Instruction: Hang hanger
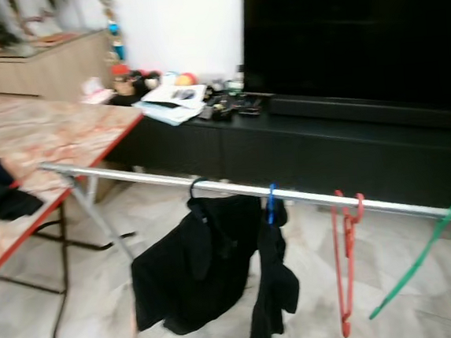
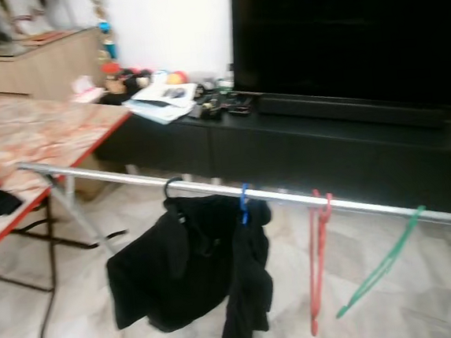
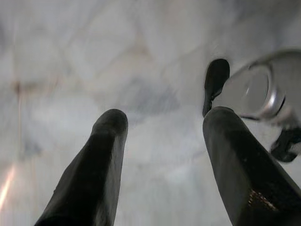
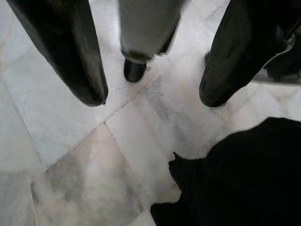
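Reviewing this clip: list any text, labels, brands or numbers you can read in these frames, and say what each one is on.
None can be read.
Papers on the black TV cabinet: print too blurred to read.
Small marking on a left gripper finger: too small and dark to read.
Hangers on the rail, red, green, blue, and the black garment: no lettering seen.
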Available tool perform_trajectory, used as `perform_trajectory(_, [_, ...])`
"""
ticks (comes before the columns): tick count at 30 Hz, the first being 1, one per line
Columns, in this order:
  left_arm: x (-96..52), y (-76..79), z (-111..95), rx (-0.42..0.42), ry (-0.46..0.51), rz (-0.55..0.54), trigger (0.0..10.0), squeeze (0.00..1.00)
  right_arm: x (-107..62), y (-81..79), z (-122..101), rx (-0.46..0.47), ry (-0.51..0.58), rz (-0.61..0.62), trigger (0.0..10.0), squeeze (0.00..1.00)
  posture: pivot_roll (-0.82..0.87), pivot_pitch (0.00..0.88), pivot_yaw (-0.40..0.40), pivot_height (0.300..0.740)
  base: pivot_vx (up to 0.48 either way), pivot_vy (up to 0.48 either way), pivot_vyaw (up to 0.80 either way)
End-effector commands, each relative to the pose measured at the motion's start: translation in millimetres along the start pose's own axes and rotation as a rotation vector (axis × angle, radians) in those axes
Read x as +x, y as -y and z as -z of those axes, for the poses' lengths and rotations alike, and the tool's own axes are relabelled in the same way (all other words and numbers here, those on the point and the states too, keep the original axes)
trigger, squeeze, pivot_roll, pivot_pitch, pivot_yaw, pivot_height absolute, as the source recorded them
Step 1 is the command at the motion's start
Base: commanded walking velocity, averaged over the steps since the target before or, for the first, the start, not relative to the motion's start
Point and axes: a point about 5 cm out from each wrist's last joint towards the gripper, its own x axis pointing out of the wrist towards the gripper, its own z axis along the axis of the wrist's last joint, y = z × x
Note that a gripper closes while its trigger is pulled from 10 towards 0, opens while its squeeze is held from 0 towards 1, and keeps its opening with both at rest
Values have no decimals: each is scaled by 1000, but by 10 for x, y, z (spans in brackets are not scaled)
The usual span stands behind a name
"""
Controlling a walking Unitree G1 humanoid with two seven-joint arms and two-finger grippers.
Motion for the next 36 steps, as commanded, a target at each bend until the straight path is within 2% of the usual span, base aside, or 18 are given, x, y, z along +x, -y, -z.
perform_trajectory(1, [0,-42,-49,-3,8,-8,10000,0,9,-61,-52,1,14,-18,10000,0,135,0,-44,740,0,0,800])
perform_trajectory(3, [6,-3,-43,-5,5,-4,10000,0,9,-59,-50,0,13,-17,10000,0,136,0,-46,740,0,0,800])
perform_trajectory(7, [0,-49,-36,-1,-11,-14,10000,0,8,-51,-46,-5,9,-17,10000,0,133,0,-52,740,0,0,800])
perform_trajectory(12, [12,17,-56,-23,1,2,10000,0,7,-41,-43,-8,7,-16,10000,0,132,0,-55,740,0,0,800])
perform_trajectory(17, [24,258,74,-25,-14,38,10000,0,6,-29,-42,-13,5,-15,10000,0,133,0,-62,740,0,0,800])
perform_trajectory(21, [17,209,75,-44,-11,45,10000,0,5,-25,-41,-16,3,-19,10000,0,135,0,-65,740,0,0,800])
perform_trajectory(32, [-2,215,175,-72,-17,52,10000,0,6,-32,-50,-26,1,-32,10000,0,142,0,-68,740,0,0,800])
perform_trajectory(36, [5,187,115,-78,-7,54,10000,0,6,-35,-54,-30,3,-33,10000,0,142,0,-65,740,0,0,800])
